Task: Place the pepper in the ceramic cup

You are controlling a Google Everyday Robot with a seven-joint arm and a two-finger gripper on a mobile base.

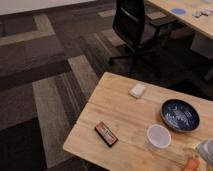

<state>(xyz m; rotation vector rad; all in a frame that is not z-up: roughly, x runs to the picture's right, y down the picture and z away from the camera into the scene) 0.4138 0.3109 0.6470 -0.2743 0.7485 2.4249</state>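
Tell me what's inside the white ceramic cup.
Nothing: the ceramic cup shows only its bare white inside, with nothing covering it. The pepper is outside it, beside the gripper at the lower right corner of the view, partly cut off.

My gripper (204, 150), pale grey, sits at the lower right edge over the light wood tabletop (125, 112). Beside it the pepper (191, 164) is orange-red. The cup (158, 136) is plain white; the bowl (180, 115) dark blue with a paler speckled pattern inside. The box (106, 133) is dark red and black, the small oblong (137, 90) white. The carpet (45, 85) runs in grey, beige and charcoal bands; the chair (132, 25) is black.
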